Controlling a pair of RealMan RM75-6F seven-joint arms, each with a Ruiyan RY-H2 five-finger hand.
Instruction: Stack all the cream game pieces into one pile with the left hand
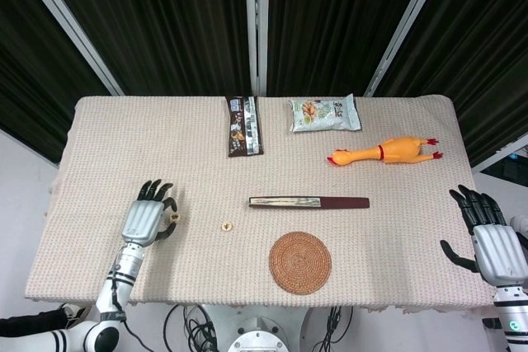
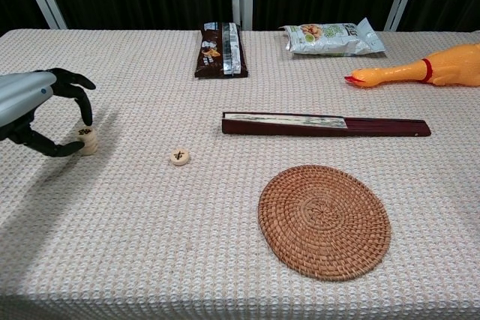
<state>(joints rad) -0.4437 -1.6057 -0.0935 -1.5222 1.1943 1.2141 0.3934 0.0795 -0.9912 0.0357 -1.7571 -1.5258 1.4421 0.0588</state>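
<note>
Cream on beige here: a short pile of game pieces (image 2: pixel 88 141) sits on the woven tablecloth (image 2: pixel 150 245), well to the left of the folded fan (image 2: pixel 325 125), and the left hand (image 2: pixel 30 110) is right on it. Fingers (image 2: pixel 75 91) arch over the top, thumb curls in from below, and the fingertips look to be touching the pile, though from the chest view I can't be sure whether it's a firm pinch or just contact. In the head view the pile (image 1: pixel 174 221) peeks out just beside the left hand (image 1: pixel 148 218).

One loose cream piece (image 2: pixel 179 157) lies flat between the pile and the fan, dark marking face up, apart from both. In the head view it's a small dot (image 1: pixel 226 226).

Below the fan, the round wicker coaster (image 2: pixel 324 221). Beyond the fan, the dark snack bar wrapper (image 2: pixel 220 49) and a pale snack bag (image 2: pixel 333 37), with the rubber chicken (image 2: pixel 420 67) to the fan's upper right.

The right hand (image 1: pixel 492 241) hovers off the table edge, far right of the fan, fingers spread, holding nothing.
</note>
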